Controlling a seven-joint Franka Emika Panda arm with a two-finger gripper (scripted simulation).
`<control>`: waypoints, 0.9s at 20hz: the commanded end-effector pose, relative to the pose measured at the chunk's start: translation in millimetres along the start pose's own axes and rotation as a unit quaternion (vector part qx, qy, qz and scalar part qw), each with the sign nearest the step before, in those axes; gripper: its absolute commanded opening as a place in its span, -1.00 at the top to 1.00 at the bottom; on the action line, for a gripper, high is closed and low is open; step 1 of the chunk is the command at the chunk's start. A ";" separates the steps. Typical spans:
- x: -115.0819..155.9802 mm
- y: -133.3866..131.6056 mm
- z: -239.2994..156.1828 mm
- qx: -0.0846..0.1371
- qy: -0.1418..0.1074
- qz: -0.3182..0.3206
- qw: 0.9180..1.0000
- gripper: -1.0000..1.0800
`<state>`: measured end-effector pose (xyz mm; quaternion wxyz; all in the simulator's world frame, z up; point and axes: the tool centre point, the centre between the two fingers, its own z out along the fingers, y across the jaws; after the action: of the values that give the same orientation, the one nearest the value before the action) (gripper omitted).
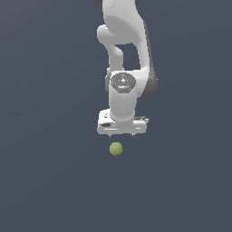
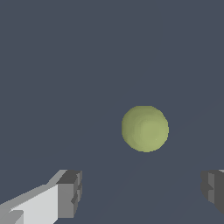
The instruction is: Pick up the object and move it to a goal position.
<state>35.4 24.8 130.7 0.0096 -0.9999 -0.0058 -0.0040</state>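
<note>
The end effector (image 2: 142, 192) is spread wide: in the wrist view its two grey fingertips (image 2: 70, 192) stand far apart, one at each side, with nothing between them and nothing touched. The yellow-green ball (image 2: 145, 128) lies ahead of the fingertips, nearer one finger than the other, clear of both.

The exterior view shows what the wrist view cannot: the white arm (image 1: 127, 54) comes down from above, its last links nearly vertical, the end effector (image 1: 122, 134) pointing straight down. There the fingers are mere stubs under the white body, so their gap is hard to read. The ball (image 1: 116, 148) sits just below the end effector, slightly toward the exterior view's left of its middle, apart from it, against the plain dark grey surface (image 1: 45, 181).
</note>
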 end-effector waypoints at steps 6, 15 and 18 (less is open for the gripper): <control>18.7 19.7 31.0 -0.007 -0.003 0.013 1.000 -0.92; 22.8 25.3 40.5 -0.009 -0.004 0.017 1.000 -0.92; 22.7 25.5 46.2 -0.009 -0.004 0.017 1.000 -0.92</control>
<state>59.1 0.5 87.4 0.0003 -0.9999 0.0109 -0.0001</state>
